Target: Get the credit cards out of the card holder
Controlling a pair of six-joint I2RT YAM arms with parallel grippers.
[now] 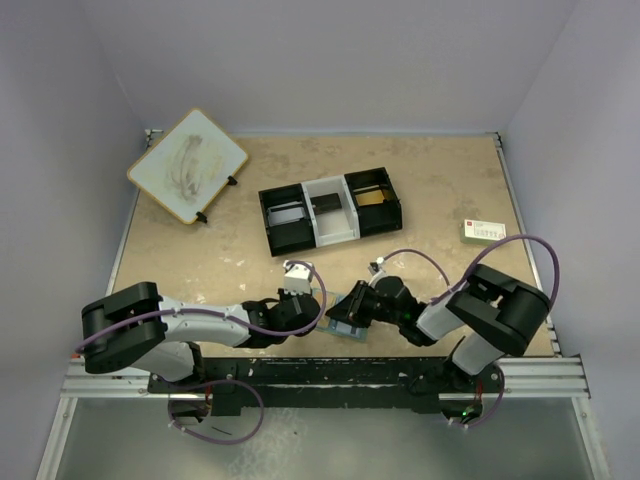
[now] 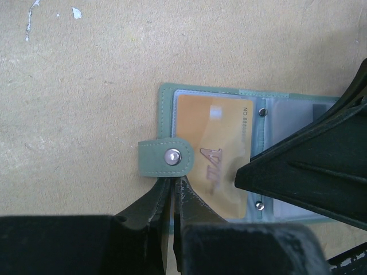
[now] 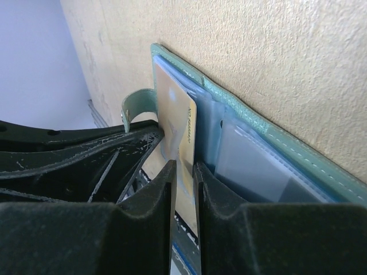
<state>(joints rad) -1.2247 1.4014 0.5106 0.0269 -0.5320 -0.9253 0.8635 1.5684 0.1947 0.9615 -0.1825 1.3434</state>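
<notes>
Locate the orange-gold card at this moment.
In the left wrist view, the orange-gold card lies in the open card holder, beside its clasp tab. The right gripper is part open at one edge of it.

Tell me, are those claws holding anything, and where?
The right gripper holds nothing yet, its fingers part open at the orange-gold card's exposed edge; the left gripper clamps the card holder at its edge beside the clasp tab.

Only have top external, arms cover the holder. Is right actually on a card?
Observer: Not yet. Right wrist shows the right gripper part open at the orange card's edge.
Operator: Left?
Observer: The left gripper looks pinched on the holder edge, just below the clasp tab.
Operator: Other cards?
Observer: What looks like a pale card sits in the next pocket.
</notes>
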